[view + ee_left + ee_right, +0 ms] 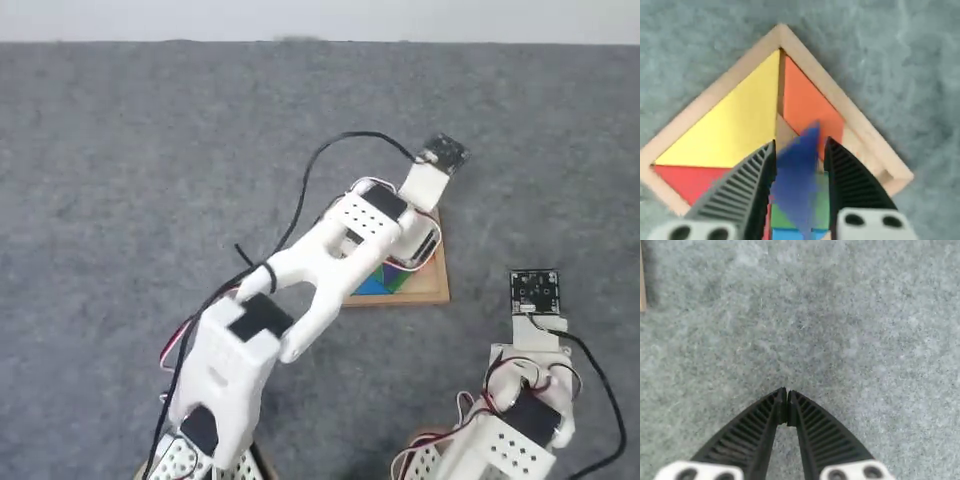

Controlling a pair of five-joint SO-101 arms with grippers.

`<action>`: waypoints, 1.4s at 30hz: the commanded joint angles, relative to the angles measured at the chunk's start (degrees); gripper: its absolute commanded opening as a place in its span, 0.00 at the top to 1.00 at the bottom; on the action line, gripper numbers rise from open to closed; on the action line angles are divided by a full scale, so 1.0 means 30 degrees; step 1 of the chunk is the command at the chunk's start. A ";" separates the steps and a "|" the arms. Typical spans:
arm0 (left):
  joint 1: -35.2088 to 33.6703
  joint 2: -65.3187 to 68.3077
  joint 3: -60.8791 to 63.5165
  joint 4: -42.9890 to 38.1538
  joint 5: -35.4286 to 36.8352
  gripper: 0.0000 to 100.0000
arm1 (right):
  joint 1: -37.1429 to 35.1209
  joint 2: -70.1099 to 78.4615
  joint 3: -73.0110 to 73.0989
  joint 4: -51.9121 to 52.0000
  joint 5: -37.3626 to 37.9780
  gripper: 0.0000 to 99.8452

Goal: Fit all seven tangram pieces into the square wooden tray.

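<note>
The square wooden tray lies on grey carpet and holds a yellow triangle, an orange parallelogram, a red piece, a green piece and a light blue piece. My left gripper hovers over the tray, open around a dark blue piece above a bare wooden gap. In the high view the left arm covers most of the tray. My right gripper is shut on nothing above bare carpet, with the right arm near the front right.
Grey carpet covers the whole table. A strip of the tray's wooden edge shows at the border of the right wrist view. A black cable loops over the left arm.
</note>
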 commanded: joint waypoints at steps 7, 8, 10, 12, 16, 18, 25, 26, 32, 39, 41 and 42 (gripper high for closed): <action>0.0147 0.0967 -0.3414 0.2813 -0.0352 0.85 | 0.0161 -0.0220 0.0264 0.0132 0.0322 0.99; 0.0147 0.0967 -0.3385 0.2960 -0.0527 0.85 | 0.0161 -0.0220 0.0264 0.0132 0.0322 0.99; 0.0147 0.0938 -0.3414 0.3106 -0.0908 0.85 | 0.0161 -0.0220 0.0264 0.0132 0.0322 0.99; 0.0029 0.0850 -0.3502 0.3048 -0.0879 0.85 | 0.0161 -0.0220 0.0264 0.0132 0.0322 0.99; -0.0029 -0.0322 -0.3267 0.3223 -0.0967 0.85 | 0.0132 -0.0220 0.0264 0.0132 0.0322 0.99; -0.0029 -0.0703 -0.3121 0.3516 -0.1084 0.84 | 0.0132 -0.0220 0.0264 0.0132 0.0322 0.99; -0.1377 -0.0234 -0.2505 0.4249 -0.2286 0.79 | 0.0132 -0.0220 0.0264 0.0132 0.0322 0.99; -0.1582 -0.0147 -0.2505 0.4366 -0.2344 0.79 | 0.0132 -0.0220 0.0264 0.0132 0.0322 0.99; -0.1641 0.0088 -0.2535 0.4425 -0.3663 0.79 | 0.0132 -0.0220 0.0264 0.0132 0.0322 0.99; -0.1319 0.0967 -0.2359 0.4571 -0.3897 0.79 | 0.0132 -0.0220 0.0264 0.0132 0.0322 0.99; -0.1260 0.1905 -0.2388 0.4571 -0.3897 0.79 | 0.0132 -0.0220 0.0264 0.0132 0.0322 0.99; -0.1084 0.2256 -0.2418 0.4571 -0.3868 0.79 | 0.0132 -0.0220 0.0264 0.0132 0.0322 0.99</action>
